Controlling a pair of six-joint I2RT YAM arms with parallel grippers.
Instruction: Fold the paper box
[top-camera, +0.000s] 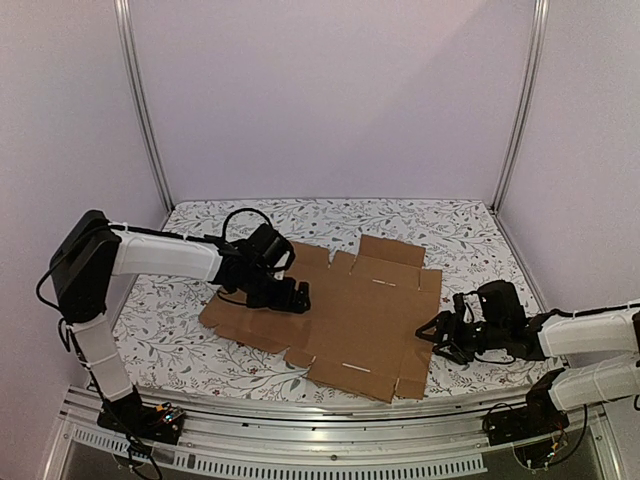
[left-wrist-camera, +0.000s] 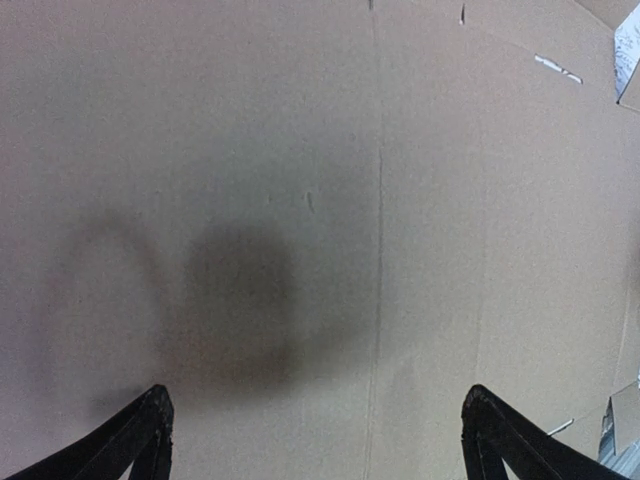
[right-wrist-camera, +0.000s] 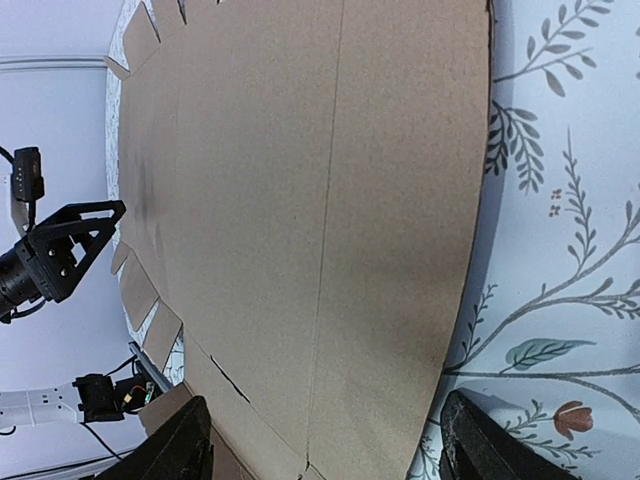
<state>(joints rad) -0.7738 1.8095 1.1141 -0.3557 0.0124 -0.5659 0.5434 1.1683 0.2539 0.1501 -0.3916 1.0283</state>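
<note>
The paper box (top-camera: 350, 310) is a flat brown cardboard sheet with flaps and slits, lying unfolded in the middle of the table. My left gripper (top-camera: 292, 296) hovers low over its left part. In the left wrist view the cardboard (left-wrist-camera: 320, 200) fills the frame, and the left gripper (left-wrist-camera: 318, 435) stands open with nothing between its fingers. My right gripper (top-camera: 437, 335) is at the sheet's right edge. The right wrist view shows that gripper (right-wrist-camera: 325, 445) open and straddling the edge of the cardboard (right-wrist-camera: 300, 200), one finger (right-wrist-camera: 185, 445) over the sheet and the other over the cloth.
A floral tablecloth (top-camera: 190, 345) covers the table. White walls and metal posts (top-camera: 140, 100) enclose the back and sides. An aluminium rail (top-camera: 330, 430) runs along the near edge by the arm bases. The left arm (right-wrist-camera: 55, 265) shows in the right wrist view.
</note>
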